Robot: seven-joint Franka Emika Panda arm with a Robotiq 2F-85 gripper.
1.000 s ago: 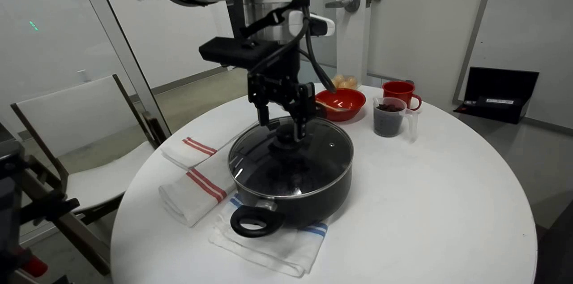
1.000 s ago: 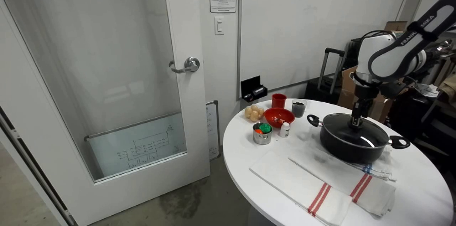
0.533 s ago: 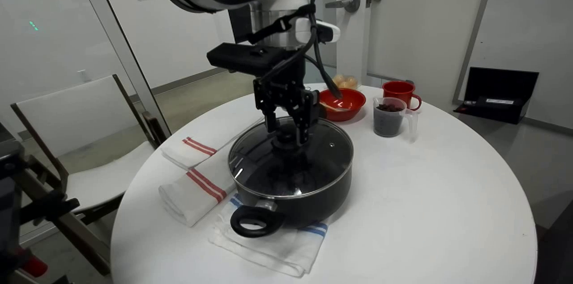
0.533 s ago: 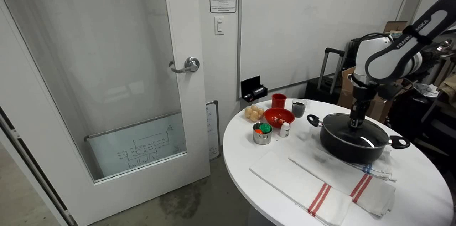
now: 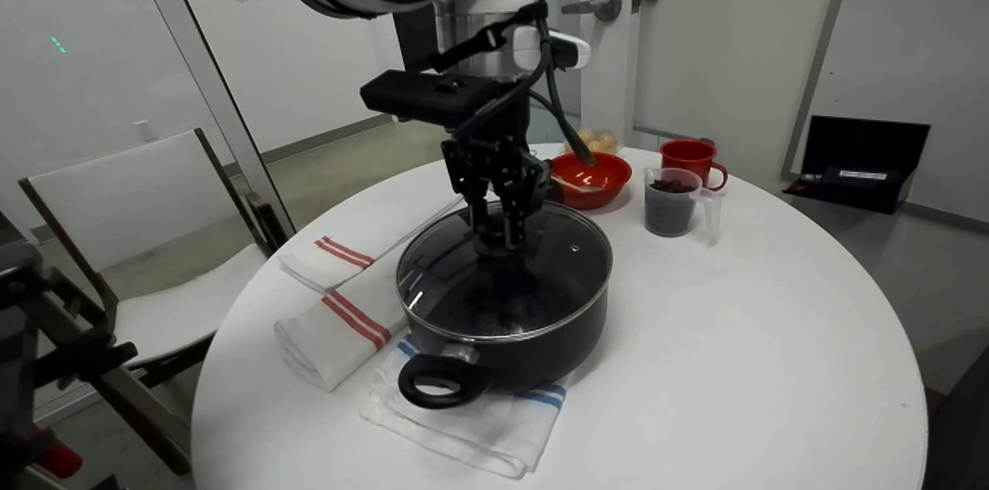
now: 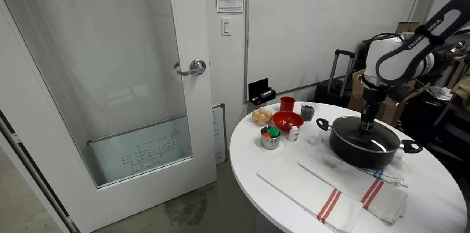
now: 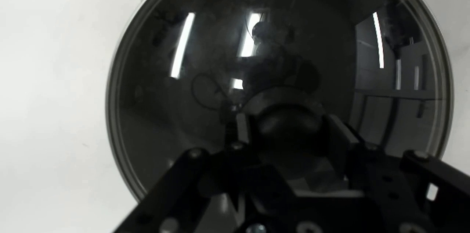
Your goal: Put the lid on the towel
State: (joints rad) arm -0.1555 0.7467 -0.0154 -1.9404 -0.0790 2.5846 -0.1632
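The round glass lid (image 5: 510, 297) with a metal rim covers the black pot (image 5: 533, 358); a gap between rim and pot cannot be made out. My gripper (image 5: 497, 229) points straight down over the lid's centre. In the wrist view, both of its fingers (image 7: 339, 130) press against the dark knob (image 7: 290, 126) from opposite sides, so it is shut on the lid. Two folded white cloths with red stripes lie beside the pot and fit the word towel: the nearer towel (image 5: 340, 328) and a farther towel (image 5: 328, 262). Both also show in an exterior view (image 6: 383, 198).
Under the pot is a cloth with blue stripes (image 5: 494, 428). A black pot handle (image 5: 444, 382) sticks out over it. Behind stand a red bowl (image 5: 595, 181), a measuring cup (image 5: 671, 204), a red mug (image 5: 688, 158), a metal cup (image 6: 270, 139) and a white bottle (image 6: 293, 133).
My gripper has come down slightly and sideways over the knob, and its fingers have closed on it. The lid has shifted very slightly in the last half second.
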